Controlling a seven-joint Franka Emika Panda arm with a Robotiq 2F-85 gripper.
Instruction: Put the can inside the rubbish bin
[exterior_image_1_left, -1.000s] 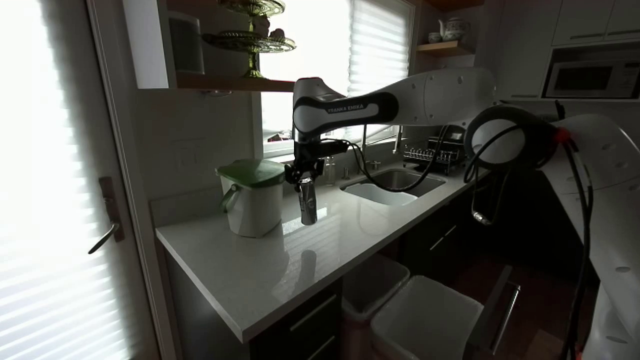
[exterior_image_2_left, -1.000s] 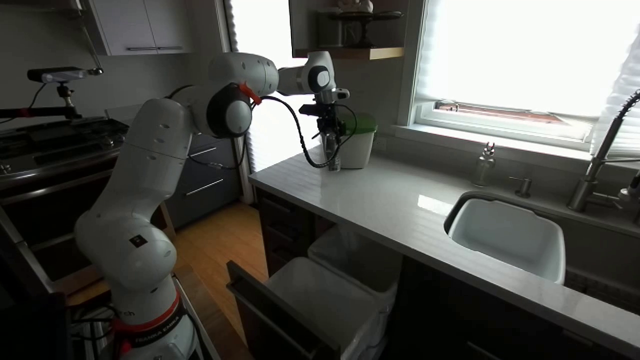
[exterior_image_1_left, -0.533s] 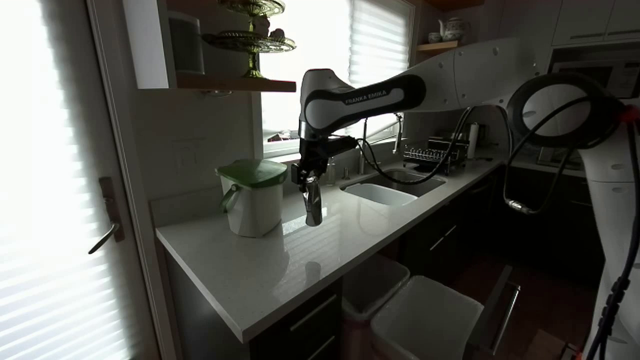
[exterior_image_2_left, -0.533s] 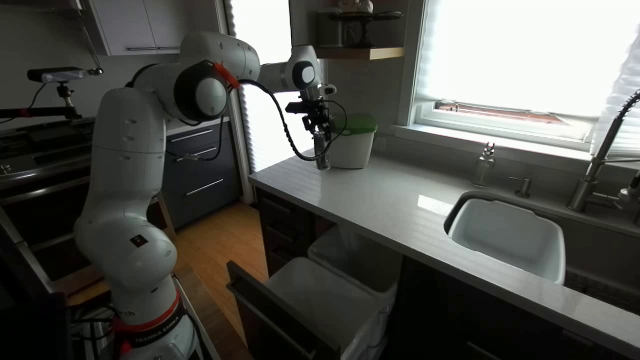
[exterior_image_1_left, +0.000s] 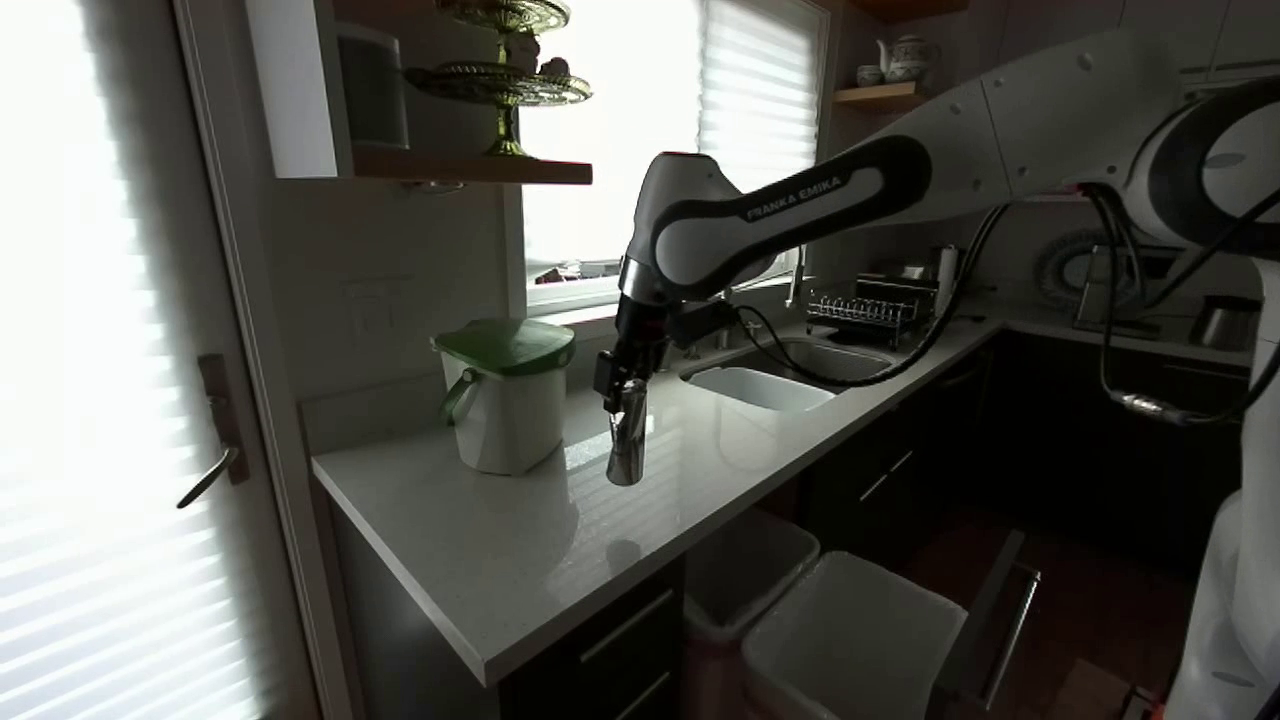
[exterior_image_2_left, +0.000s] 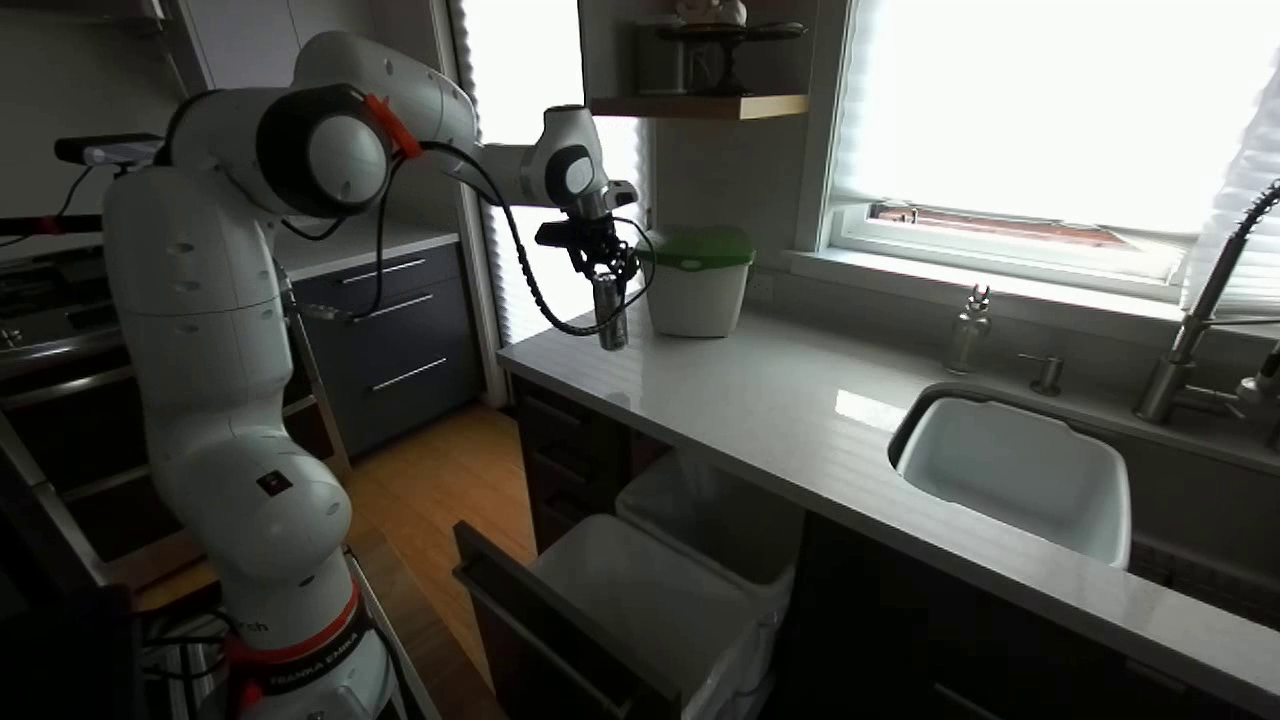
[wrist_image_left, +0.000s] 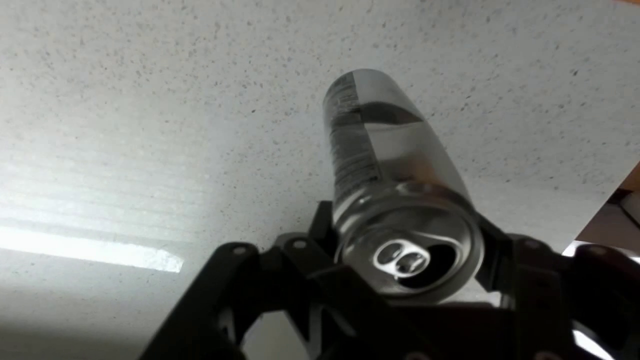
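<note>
The can (exterior_image_1_left: 626, 445) is a slim silvery metal cylinder. It also shows in an exterior view (exterior_image_2_left: 611, 318) and in the wrist view (wrist_image_left: 395, 145), with its opened top and pull tab towards the camera. My gripper (wrist_image_left: 407, 242) is shut on the can near its top end, one finger on each side. In both exterior views the gripper (exterior_image_1_left: 628, 390) (exterior_image_2_left: 605, 268) points down and holds the can slightly tilted above the counter. The rubbish bin (exterior_image_1_left: 850, 625) is pale and rectangular, in the pulled-out drawer below the counter edge, also in an exterior view (exterior_image_2_left: 640, 590).
A similar bin (exterior_image_1_left: 750, 570) (exterior_image_2_left: 715, 510) sits behind it, partly under the counter (exterior_image_1_left: 440, 530). The drawer front (exterior_image_2_left: 560, 620) stands up before the bins. A white pot with green lid (exterior_image_1_left: 510, 415) stands beside the can. A sink (exterior_image_2_left: 1020, 480) is further along.
The arm has drawn back towards its base, carrying the held can away from the white pot and towards the counter's front edge. The gripper and can have tilted, and the can is at about the same height.
</note>
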